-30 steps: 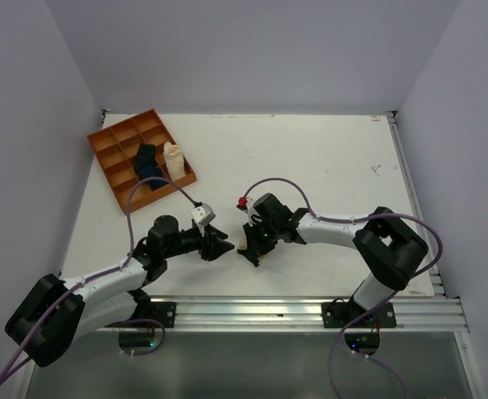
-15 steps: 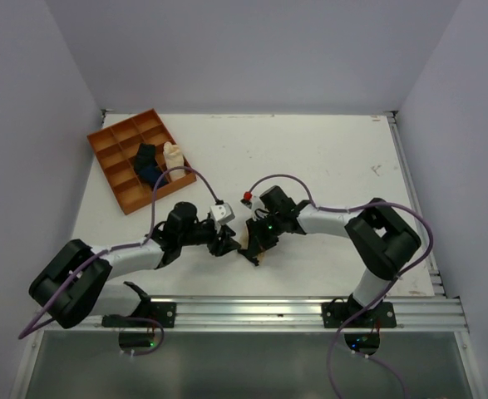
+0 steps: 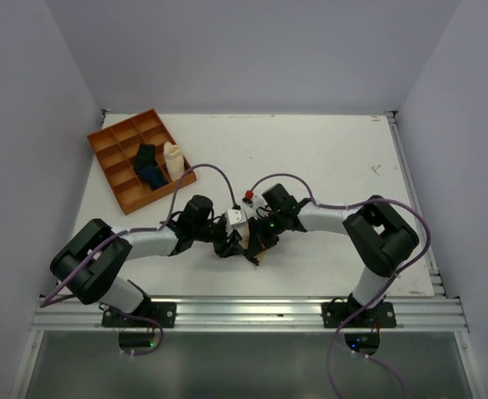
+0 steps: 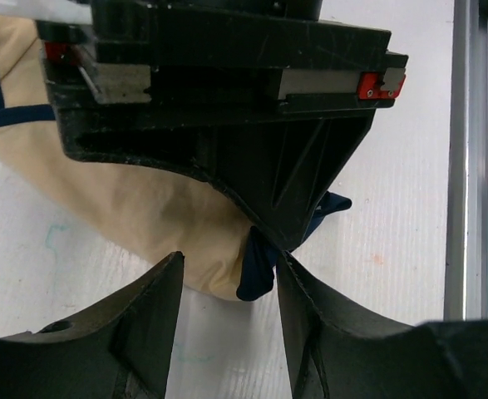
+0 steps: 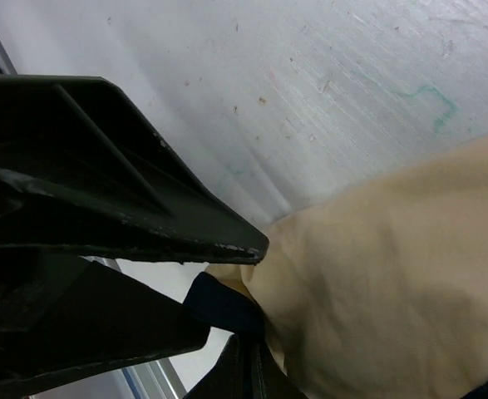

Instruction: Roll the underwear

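Note:
The underwear (image 3: 248, 239) is a small beige cloth with a dark edge band, lying on the white table between the two grippers. In the left wrist view the underwear (image 4: 135, 208) lies under the right gripper's black body, and a dark band tip hangs just in front of my left fingers. My left gripper (image 4: 227, 291) is open and the band tip sits in the gap at its fingertips. My right gripper (image 5: 231, 287) is shut on the underwear (image 5: 393, 274) at its banded edge. In the top view the left gripper (image 3: 227, 243) and the right gripper (image 3: 258, 243) nearly touch.
An orange divided tray (image 3: 120, 125) stands at the back left and holds a dark blue roll (image 3: 148, 164) and a cream roll (image 3: 173, 158). An aluminium rail (image 3: 252, 312) runs along the near table edge; it also shows in the left wrist view (image 4: 468, 166).
My left arm has reached right until its open fingers are at the underwear beside the right gripper. The right gripper has shifted slightly and keeps its hold on the cloth.

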`<state>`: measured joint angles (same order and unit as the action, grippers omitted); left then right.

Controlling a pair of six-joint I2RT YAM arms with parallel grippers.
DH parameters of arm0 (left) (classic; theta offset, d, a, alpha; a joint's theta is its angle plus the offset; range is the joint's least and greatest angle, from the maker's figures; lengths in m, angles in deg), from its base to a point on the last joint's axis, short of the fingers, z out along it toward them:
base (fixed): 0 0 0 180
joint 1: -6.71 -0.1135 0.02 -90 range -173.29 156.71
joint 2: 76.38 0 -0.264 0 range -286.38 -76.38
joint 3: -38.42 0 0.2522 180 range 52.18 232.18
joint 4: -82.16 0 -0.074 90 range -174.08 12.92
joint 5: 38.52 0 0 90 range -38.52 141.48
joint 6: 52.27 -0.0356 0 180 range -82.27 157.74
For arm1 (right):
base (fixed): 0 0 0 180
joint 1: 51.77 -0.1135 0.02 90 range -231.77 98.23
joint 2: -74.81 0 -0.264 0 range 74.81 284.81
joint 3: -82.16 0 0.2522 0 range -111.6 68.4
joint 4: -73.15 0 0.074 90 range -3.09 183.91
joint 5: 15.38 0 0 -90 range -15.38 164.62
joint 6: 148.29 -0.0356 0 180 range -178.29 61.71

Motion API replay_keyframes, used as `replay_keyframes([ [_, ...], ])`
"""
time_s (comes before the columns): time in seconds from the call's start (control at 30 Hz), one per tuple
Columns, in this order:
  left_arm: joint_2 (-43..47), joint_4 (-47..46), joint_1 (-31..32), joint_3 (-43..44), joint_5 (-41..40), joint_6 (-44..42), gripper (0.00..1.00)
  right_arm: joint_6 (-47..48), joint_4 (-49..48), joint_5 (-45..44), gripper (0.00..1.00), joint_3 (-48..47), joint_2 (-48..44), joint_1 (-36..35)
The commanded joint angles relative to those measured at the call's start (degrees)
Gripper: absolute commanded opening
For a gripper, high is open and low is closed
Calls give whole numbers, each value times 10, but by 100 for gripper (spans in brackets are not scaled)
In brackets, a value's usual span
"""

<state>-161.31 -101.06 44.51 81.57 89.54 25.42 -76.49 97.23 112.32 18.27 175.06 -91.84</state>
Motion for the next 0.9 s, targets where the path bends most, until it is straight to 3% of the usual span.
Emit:
replay_keyframes([
  [0.0, -16, 12, 3, 27, 39, -46, 52, 12, 0, 26, 0, -10, 3, 5],
  [0.17, -42, 15, 3, 43, 18, -39, 41, 16, 0, 33, 0, -13, 11, 8],
  [0.2, -46, 17, 3, 46, 17, -38, 32, 16, -3, 34, 0, -11, 11, 8],
  [0.3, -63, 23, 3, 59, 4, -30, 16, 12, -7, 25, 0, -6, 3, 8],
  [0.37, -74, 27, 3, 65, 0, -22, 11, 9, -7, 17, 4, -3, -4, 9],
  [0.4, -76, 27, 3, 66, -2, -14, 10, 4, -7, 4, 11, -2, -18, 9],
  [0.63, -80, 22, -4, 66, -16, 13, 6, -13, 6, -82, 21, 20, -86, 9],
  [0.87, -94, 27, -5, 74, -22, 26, 6, -32, 5, -151, 20, 52, -142, 7],
])
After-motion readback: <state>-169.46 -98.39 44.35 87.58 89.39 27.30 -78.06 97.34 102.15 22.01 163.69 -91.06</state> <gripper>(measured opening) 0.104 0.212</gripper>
